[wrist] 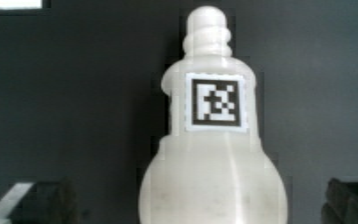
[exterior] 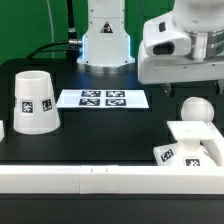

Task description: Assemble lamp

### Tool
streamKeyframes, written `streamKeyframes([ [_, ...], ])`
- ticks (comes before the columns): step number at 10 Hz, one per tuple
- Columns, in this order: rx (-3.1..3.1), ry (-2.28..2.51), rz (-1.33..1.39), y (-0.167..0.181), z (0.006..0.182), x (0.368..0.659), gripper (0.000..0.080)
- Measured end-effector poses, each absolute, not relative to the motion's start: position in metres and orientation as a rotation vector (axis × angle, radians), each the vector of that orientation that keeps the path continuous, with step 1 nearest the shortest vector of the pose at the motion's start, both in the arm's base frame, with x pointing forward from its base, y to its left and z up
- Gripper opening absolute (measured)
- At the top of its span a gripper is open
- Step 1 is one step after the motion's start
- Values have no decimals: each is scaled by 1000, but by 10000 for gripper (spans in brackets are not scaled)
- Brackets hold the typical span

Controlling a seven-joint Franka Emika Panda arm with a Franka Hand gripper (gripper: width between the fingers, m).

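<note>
While wrist view shows tagged bulb [wrist: 208, 165] between spread gripper [wrist: 190, 203], untouched | only exterior view shows shade [exterior: 35, 103], base [exterior: 192, 146]

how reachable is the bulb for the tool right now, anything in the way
Probably yes. The tool hangs open above the bulb with nothing between them; in the wrist view its fingers sit wide on either side of it. The base lies close by but looks clear.
</note>
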State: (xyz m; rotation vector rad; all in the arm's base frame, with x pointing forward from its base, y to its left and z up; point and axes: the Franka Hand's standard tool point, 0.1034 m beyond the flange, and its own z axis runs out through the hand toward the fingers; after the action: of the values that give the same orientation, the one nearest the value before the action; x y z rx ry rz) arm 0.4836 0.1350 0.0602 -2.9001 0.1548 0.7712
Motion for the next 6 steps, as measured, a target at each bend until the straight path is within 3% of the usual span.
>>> streamKeyframes([
  [6,-2718,85,1272,145,52,483,699],
])
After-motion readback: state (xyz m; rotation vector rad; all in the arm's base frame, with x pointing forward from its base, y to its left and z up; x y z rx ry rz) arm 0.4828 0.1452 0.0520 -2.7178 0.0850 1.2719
